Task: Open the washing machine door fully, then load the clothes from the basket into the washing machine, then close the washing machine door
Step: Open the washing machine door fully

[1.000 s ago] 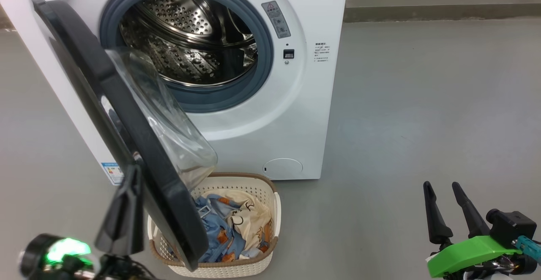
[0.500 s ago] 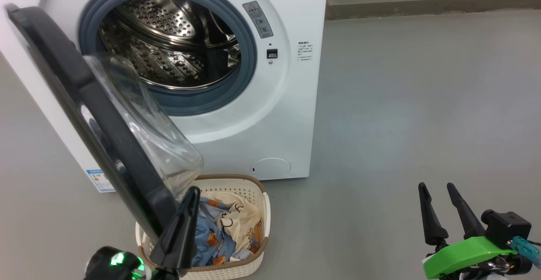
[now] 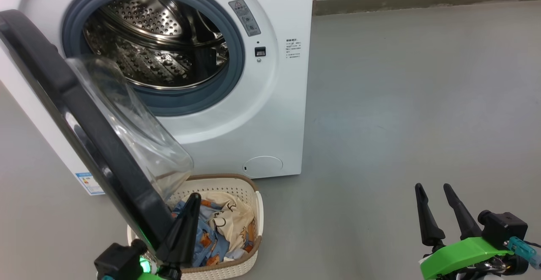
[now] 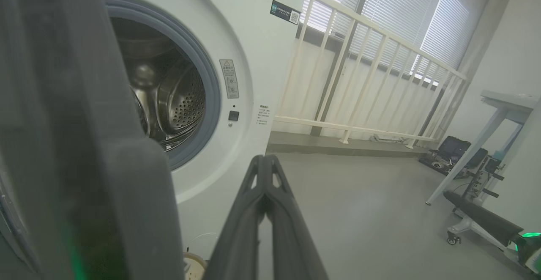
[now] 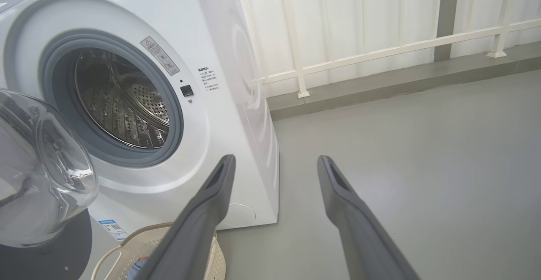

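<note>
White washing machine (image 3: 279,102) standing with its washing machine door (image 3: 84,136) hanging open leftward, cream basket (image 3: 236,182) sitting on the grey floor under the door's glass bowl, clothes (image 3: 228,225) lying inside, left hand (image 3: 194,199) pressing its fingers together beside the door's lower rim, right hand (image 3: 432,189) holding nothing, fingers spreading, well apart.

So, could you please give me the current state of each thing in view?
washing machine door: open, swung outward.
washing machine drum: empty.
basket: on the floor below the door, holding laundry.
clothes: bunched in the basket, not yet loaded.
left tool: shut, empty, beside the door's edge.
right tool: open, empty.
</note>
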